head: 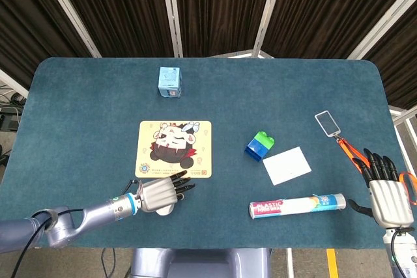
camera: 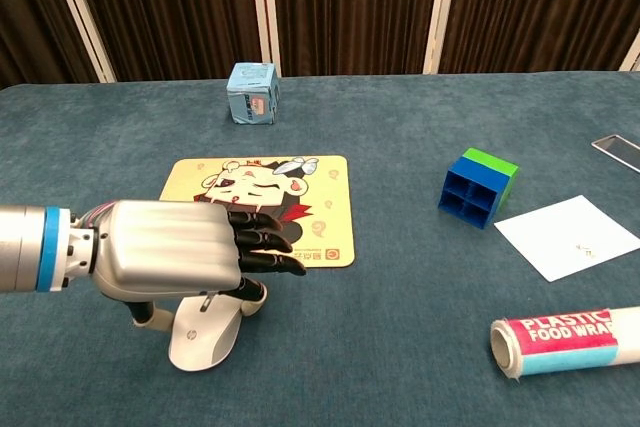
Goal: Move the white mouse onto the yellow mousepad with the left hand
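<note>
Down at the lower left of the chest view, the white mouse lies on the blue table, just below the bottom edge of the yellow mousepad and not on it. Over the mouse sits the left hand, palm down, covering its front half; the thumb comes down beside the mouse's left flank and a finger beside its right, so the hand appears to clasp it, while the dark fingertips reach forward over the pad's lower edge. From the head view the same hand hides nearly all of the mouse, leaving only a pale sliver beneath it. Above the pad, toward the top centre, stands a light-blue box. Right of the pad is a blue and green block, with a white paper sheet just beyond it and a plastic wrap roll lying in the lower right. At the far lower right of the head view, the right hand hovers palm down, fingers spread and holding nothing, near an orange lanyard with a clear card holder.
</note>
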Available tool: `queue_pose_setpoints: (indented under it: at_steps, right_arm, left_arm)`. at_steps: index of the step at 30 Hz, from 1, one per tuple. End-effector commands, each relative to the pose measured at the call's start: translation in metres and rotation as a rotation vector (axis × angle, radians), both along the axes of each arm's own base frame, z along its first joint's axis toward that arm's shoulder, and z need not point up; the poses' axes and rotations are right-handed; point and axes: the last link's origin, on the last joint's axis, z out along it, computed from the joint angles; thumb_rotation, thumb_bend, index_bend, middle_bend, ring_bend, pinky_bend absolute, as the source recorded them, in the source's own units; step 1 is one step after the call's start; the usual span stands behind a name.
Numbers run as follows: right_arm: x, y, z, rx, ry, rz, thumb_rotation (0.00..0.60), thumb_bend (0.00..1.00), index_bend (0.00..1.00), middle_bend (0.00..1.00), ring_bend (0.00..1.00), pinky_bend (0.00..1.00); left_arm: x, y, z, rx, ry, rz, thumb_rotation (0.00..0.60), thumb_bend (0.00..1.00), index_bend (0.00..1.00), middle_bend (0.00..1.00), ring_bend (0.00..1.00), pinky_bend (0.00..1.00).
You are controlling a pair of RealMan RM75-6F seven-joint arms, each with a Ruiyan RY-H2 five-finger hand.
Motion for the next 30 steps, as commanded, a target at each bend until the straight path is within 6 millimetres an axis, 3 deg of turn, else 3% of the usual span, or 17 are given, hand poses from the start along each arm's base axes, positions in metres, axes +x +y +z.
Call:
queue_pose_setpoints:
  at_steps: [1, 15, 30]
  right_arm:
    - [0.0, 0.0, 0.0, 0.0, 0.0, 0.0, 0.6, 0.09, 0.14, 0.0, 0.0, 0.0]
    - [0.0, 0.001, 0.0, 0.002, 0.004, 0.005, 0.6, 0.09, 0.14, 0.0, 0.0, 0.0]
    - [-0.001, 0.001, 0.001, 0.004, 0.003, 0.002, 0.6, 0.09, 0.14, 0.0, 0.0, 0.0]
  left_arm:
    - [0.004, 0.005, 0.005, 0.018, -0.025, -0.004, 0.6, 0.32, 0.5, 0.0, 0.0, 0.0]
    - [0.023, 0.054, 0.028, 0.164, -0.038, -0.145, 0.6, 0.32, 0.51, 0.0, 0.0, 0.0]
    - [0.029, 0.096, 0.005, 0.228, 0.023, -0.161, 0.6, 0.32, 0.51, 0.0, 0.0, 0.0]
